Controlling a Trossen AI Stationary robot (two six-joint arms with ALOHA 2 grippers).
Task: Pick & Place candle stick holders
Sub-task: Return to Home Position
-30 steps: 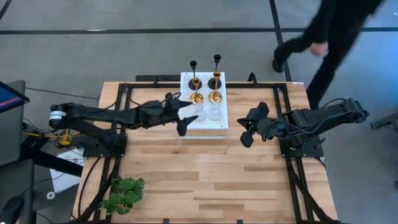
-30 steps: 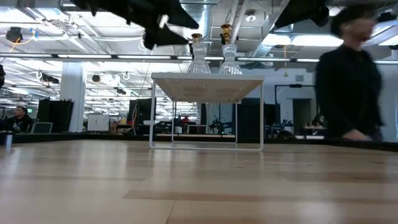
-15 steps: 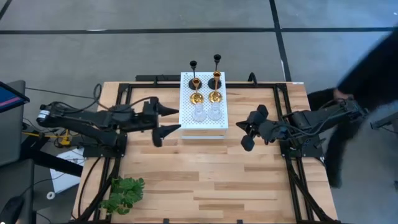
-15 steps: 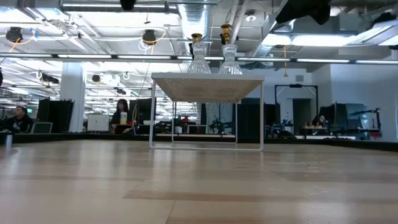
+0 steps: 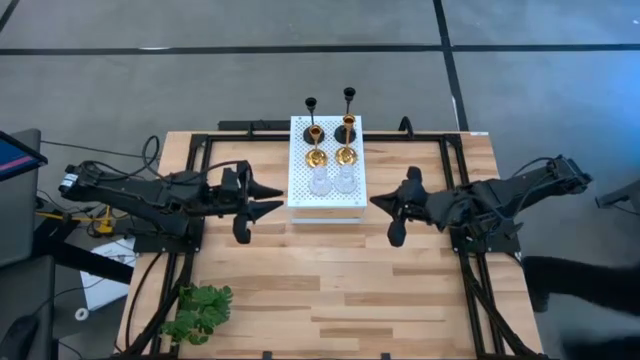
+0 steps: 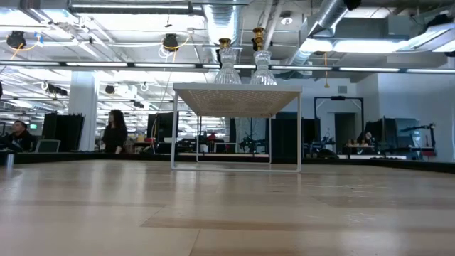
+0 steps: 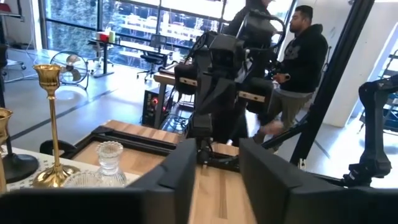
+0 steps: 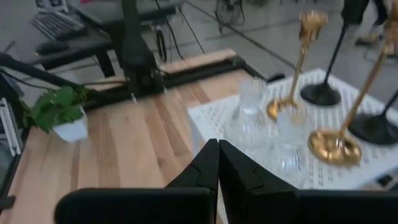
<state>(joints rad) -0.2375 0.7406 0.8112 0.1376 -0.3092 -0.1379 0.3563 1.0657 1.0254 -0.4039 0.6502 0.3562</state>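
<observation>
Lower left of the high view: green plant on the desk, well apart from everything else. Centre left: left hand over the desk, just beside the left edge of the white perforated board, released, fingers spread with a clear gap in the left wrist view, grasping nothing. Upper centre: board at the desk's upper edge, all six holders upright on it in two columns. Left column, from the top of the frame down: left black holder, left gold holder, left glass holder. Right column, same order: right black holder, right gold holder, right glass holder. Centre right: right hand over the desk, near the board's right edge but apart from it, clenched, fingers pressed together in the right wrist view, nothing between them
</observation>
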